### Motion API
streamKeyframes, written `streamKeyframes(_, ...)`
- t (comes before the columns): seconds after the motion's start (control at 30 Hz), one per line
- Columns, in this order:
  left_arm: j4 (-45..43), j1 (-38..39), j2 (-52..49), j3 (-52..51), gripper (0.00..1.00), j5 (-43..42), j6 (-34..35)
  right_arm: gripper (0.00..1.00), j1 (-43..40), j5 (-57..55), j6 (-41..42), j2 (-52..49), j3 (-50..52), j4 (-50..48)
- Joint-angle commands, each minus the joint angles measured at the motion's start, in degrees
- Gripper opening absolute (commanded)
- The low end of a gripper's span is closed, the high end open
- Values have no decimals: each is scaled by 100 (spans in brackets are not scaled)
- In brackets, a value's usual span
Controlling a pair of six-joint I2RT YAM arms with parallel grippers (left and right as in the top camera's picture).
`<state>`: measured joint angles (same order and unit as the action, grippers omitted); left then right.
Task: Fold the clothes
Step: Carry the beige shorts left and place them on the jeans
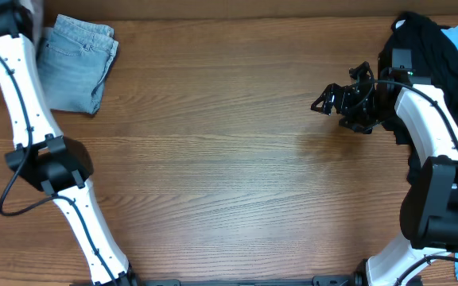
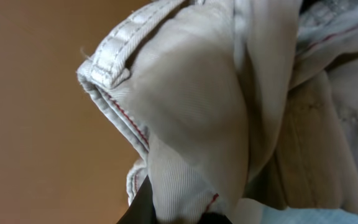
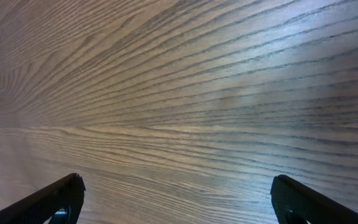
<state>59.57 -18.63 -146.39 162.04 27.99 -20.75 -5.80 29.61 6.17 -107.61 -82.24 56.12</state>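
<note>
A beige garment is held up off the table at the upper left of the overhead frame. The left gripper (image 2: 176, 214) is raised above the table, closed on the fabric. The right gripper (image 3: 179, 186) is hovering over the table (image 3: 179, 93) with its fingers apart. Lay the garment down at the upper left and let go. In the left wrist view the waistband corner is pointing upper left. The long axis is not showing.

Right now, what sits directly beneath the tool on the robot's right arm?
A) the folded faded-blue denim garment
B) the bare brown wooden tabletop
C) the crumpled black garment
B: in the right wrist view, the right tool has its two fingers spread apart, with only the grain of the brown wooden tabletop showing between them.
</note>
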Motion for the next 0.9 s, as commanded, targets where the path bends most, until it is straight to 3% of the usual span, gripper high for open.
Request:
streamKeyframes(0.0, -63, 269, -114, 118, 4, 17, 170, 100, 17, -22, -15, 164, -109, -42)
streamKeyframes(0.27, -13, 789, -391, 118, 4, -1071, 173, 100, 17, -22, -15, 164, -109, -57)
streamKeyframes(0.33, 57, 907, -426, 118, 15, -1357, 173, 100, 17, -22, -15, 164, -109, -72)
streamKeyframes(0.37, 140, 981, -426, 107, 30, -1596, 170, 100, 17, -22, -15, 164, -109, -81)
streamKeyframes(0.4, 203, 1029, -426, 90, 55, -1766, 170, 100, 17, -22, -15, 164, -109, -87)
streamKeyframes(0.43, 284, 1084, -426, 85, 90, -1932, 170, 100, 17, -22, -15, 164, -109, -90)
streamKeyframes(0.47, 358, 1134, -426, 85, 100, -2041, 168, 100, 17, -22, -17, 164, -109, -92)
streamKeyframes(0.7, 793, 1423, -232, 103, 100, -2063, 719, 100, 17, -243, -22, 166, -164, -37)
streamKeyframes(0.87, 1298, 1703, 586, 120, 100, -2264, 761, 100, -4, -426, -216, 166, -1169, 828)
